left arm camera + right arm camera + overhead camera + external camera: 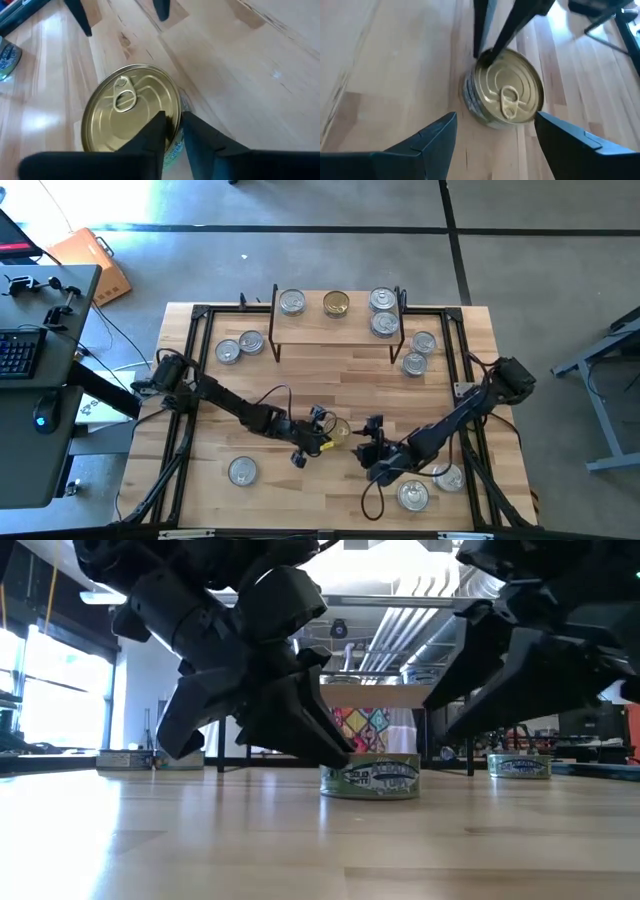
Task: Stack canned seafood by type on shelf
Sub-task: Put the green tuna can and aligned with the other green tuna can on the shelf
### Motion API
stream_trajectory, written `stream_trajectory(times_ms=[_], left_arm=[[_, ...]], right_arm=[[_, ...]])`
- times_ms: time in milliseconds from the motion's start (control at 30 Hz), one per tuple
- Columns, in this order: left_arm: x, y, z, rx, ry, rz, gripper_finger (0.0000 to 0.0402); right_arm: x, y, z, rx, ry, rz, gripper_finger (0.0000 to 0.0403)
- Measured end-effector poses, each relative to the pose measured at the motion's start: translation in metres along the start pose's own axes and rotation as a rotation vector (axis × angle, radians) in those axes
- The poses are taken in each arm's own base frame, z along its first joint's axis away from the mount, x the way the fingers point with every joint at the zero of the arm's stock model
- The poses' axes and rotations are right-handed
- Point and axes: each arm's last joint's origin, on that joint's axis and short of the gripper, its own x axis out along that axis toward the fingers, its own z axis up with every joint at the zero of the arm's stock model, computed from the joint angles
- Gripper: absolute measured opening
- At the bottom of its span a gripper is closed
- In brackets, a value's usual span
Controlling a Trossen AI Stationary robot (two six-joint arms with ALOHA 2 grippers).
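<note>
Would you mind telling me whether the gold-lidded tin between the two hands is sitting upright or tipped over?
Upright: the gold tin rests flat on the table, its pull-tab lid facing up in both wrist views and its label level in the low view.

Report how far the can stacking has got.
Done: the shelf carries three silver-lidded tins and one gold one. In hand: a gold-lidded tin at table centre, the left gripper pinching its rim, the right gripper open beside it. Left: about seven silver-lidded tins on the tabletop.

Lab, concrete floor [300, 250], computer desk [40, 360]
</note>
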Motion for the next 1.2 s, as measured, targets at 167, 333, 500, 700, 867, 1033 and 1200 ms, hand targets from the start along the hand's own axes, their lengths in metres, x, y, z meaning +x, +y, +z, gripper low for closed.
stream_trajectory(times_ms=[167,333,500,700,867,1033,1200], left_arm=[[0.0,0.005,0.001,-0.053,-0.027,-0.031,0.0009],[-0.012,0.013,0.007,-0.16,-0.06,-0.05,0.0002],[-0.03,0.028,0.019,-0.261,-0.121,-0.046,0.0001],[-0.035,0.042,0.02,-0.331,-0.165,-0.076,0.0001],[-0.034,0.047,0.017,-0.366,-0.152,-0.068,0.0],[-0.034,0.048,0.018,-0.367,-0.168,-0.064,0.0],[-0.034,0.048,0.02,-0.367,-0.181,-0.06,0.0]], right_arm=[[0.008,0.0,0.003,0.034,-0.12,-0.051,0.0257],[0.01,0.004,-0.004,0.025,-0.212,-0.029,0.0256],[0.015,0.001,-0.014,-0.003,-0.189,0.027,0.0256],[0.028,-0.013,-0.02,-0.013,-0.148,0.007,0.0256],[0.033,-0.021,-0.017,-0.087,-0.161,-0.009,0.0256],[0.037,-0.028,-0.015,-0.071,-0.167,-0.015,0.0256],[0.04,-0.032,-0.014,-0.038,-0.169,-0.001,0.0238]])
